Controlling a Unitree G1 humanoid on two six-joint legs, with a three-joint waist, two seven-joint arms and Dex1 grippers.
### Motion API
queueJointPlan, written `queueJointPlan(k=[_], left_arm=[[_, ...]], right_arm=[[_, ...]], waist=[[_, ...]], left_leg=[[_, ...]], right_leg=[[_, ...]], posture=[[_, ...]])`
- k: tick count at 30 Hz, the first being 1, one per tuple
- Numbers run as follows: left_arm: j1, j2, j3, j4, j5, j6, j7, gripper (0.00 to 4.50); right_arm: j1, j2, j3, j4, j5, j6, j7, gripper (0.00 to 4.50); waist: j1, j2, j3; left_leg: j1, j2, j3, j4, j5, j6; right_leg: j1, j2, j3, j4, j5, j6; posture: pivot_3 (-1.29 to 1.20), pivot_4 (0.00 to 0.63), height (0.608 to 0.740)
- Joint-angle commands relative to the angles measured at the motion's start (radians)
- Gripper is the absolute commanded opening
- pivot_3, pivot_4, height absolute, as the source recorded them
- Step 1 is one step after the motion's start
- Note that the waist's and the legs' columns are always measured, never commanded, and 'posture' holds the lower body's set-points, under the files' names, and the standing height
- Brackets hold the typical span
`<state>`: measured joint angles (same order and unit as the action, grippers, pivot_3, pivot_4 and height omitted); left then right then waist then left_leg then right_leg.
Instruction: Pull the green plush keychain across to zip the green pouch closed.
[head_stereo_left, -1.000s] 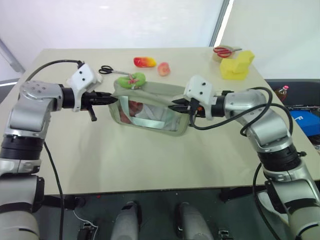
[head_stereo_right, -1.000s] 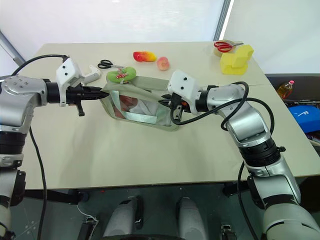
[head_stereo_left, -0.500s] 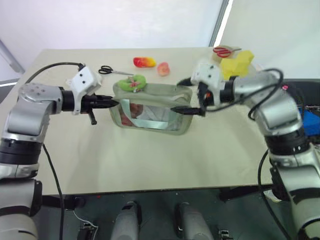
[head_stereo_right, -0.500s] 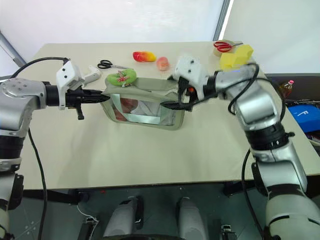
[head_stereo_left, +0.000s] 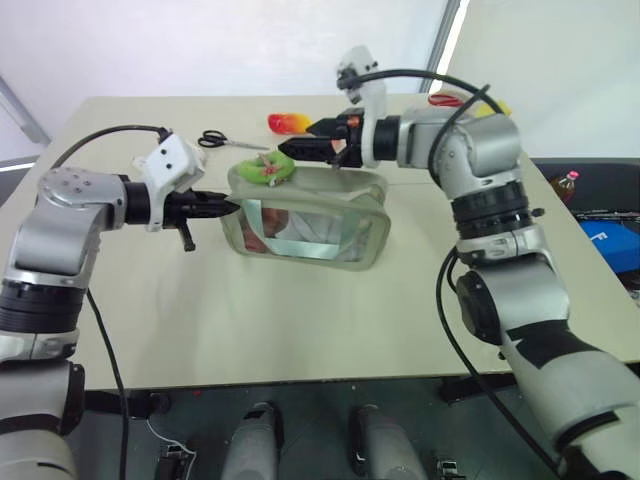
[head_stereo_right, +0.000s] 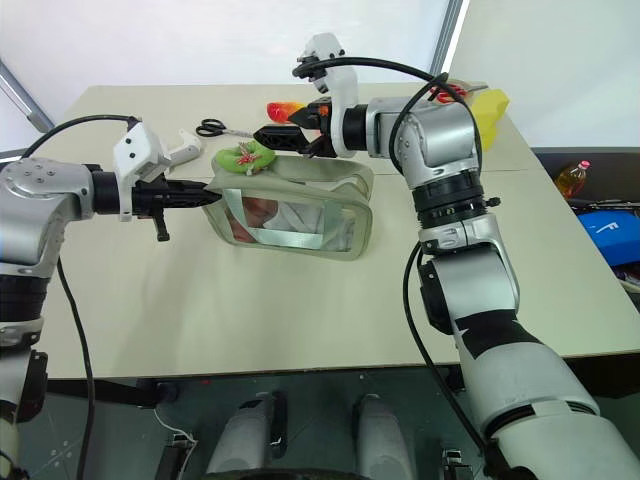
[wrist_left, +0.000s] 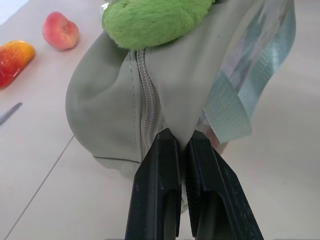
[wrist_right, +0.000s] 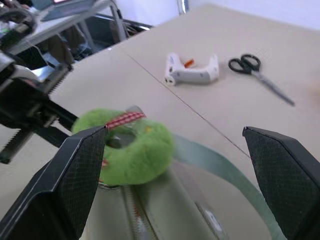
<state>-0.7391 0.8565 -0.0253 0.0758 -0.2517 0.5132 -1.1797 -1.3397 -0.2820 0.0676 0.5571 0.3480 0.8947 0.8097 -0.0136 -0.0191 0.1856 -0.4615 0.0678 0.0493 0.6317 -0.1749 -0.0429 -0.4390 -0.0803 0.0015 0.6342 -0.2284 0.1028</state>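
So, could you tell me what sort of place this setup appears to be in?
Probably a robot test space: a plain beige table against white sheeting, with loose practice items, such as scissors and a green pouch.

The green pouch is stood upright on the table, a pale sage-green fabric bag with a clear plastic window on its front face and a silvery mint border around that window. A grey zipper is seen running along its top, and a mint strap is draped from its upper edge. The green plush keychain, a small fuzzy lime-green charm with a red checked ribbon, is rested on the pouch's top at its left end.
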Motion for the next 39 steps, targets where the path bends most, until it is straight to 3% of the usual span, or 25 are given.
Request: queueJointPlan(k=[1, 13, 22, 30, 39], left_arm=[[0.002, 0.001, 0.006, -0.031, -0.014, -0.002, 0.001, 0.00], [0.002, 0.000, 0.004, -0.028, -0.011, -0.007, 0.004, 0.00], [0.006, 0.001, 0.007, -0.034, -0.013, -0.004, 0.007, 0.00], [0.005, -0.001, 0.006, -0.030, -0.011, -0.011, 0.006, 0.00], [0.019, 0.000, 0.009, -0.022, -0.005, -0.026, 0.009, 0.00]], right_arm=[[-0.044, 0.021, 0.019, 0.029, -0.023, -0.047, 0.023, 4.49], [-0.036, 0.087, 0.060, 0.032, -0.043, -0.031, 0.050, 4.49], [-0.031, 0.068, 0.037, -0.008, -0.033, -0.021, 0.059, 0.12], [-0.010, -0.039, -0.058, -0.209, 0.033, 0.106, 0.030, 0.05], [0.115, -0.291, -0.159, -0.519, -0.016, 0.174, -0.162, 0.05]], waist=[[0.000, 0.000, 0.000], [-0.001, 0.000, 0.000], [-0.001, 0.000, 0.000], [0.002, 0.000, 0.000], [0.002, 0.000, 0.000]], left_leg=[[0.000, 0.000, 0.000, 0.000, 0.000, 0.000], [0.000, 0.000, 0.000, 0.000, 0.000, 0.000], [0.000, 0.000, 0.000, 0.000, 0.000, 0.000], [0.000, 0.000, 0.000, 0.000, 0.000, 0.000], [0.000, 0.000, 0.000, 0.000, 0.000, 0.000]], right_leg=[[0.000, 0.000, 0.000, 0.000, 0.000, 0.000], [0.000, 0.000, 0.000, 0.000, 0.000, 0.000], [0.000, 0.000, 0.000, 0.000, 0.000, 0.000], [0.000, 0.000, 0.000, 0.000, 0.000, 0.000], [0.000, 0.000, 0.000, -0.001, -0.002, -0.003]], posture=[[0.00, 0.150, 0.740], [0.00, 0.150, 0.740], [0.00, 0.150, 0.740], [0.00, 0.150, 0.740], [0.00, 0.150, 0.740]])
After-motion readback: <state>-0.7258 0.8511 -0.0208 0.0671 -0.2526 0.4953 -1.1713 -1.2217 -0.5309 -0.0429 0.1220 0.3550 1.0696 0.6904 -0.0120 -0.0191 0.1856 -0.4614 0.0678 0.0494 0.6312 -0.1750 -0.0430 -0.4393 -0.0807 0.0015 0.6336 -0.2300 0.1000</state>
